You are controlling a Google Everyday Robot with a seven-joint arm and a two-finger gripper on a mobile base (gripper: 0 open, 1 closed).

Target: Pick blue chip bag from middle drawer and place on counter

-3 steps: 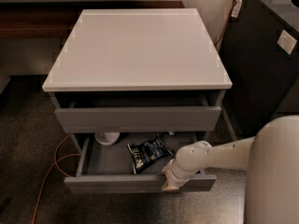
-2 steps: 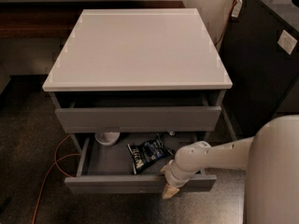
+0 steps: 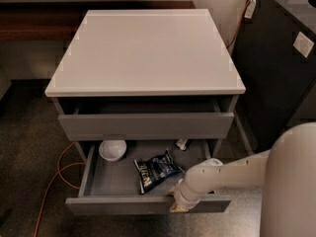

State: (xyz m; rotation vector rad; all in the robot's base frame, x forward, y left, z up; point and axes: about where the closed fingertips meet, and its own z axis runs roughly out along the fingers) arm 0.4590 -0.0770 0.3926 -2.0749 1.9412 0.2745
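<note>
The blue chip bag [image 3: 157, 169] lies crinkled on the floor of the open middle drawer [image 3: 148, 205], near its centre. My gripper [image 3: 177, 206] is at the end of the white arm. It sits at the drawer's front edge, just right of and in front of the bag, and is not holding it. The counter [image 3: 148, 48] is the pale slab on top of the cabinet, with nothing on it.
A white bowl [image 3: 112, 149] sits at the drawer's back left, and a small object [image 3: 181, 143] at its back right. The upper drawer [image 3: 145, 125] is slightly ajar above. A black cabinet [image 3: 281, 58] stands to the right. An orange cable [image 3: 54, 181] runs on the floor at left.
My gripper has shifted slightly lower and left along the drawer's front edge. The bag and the drawers have not moved.
</note>
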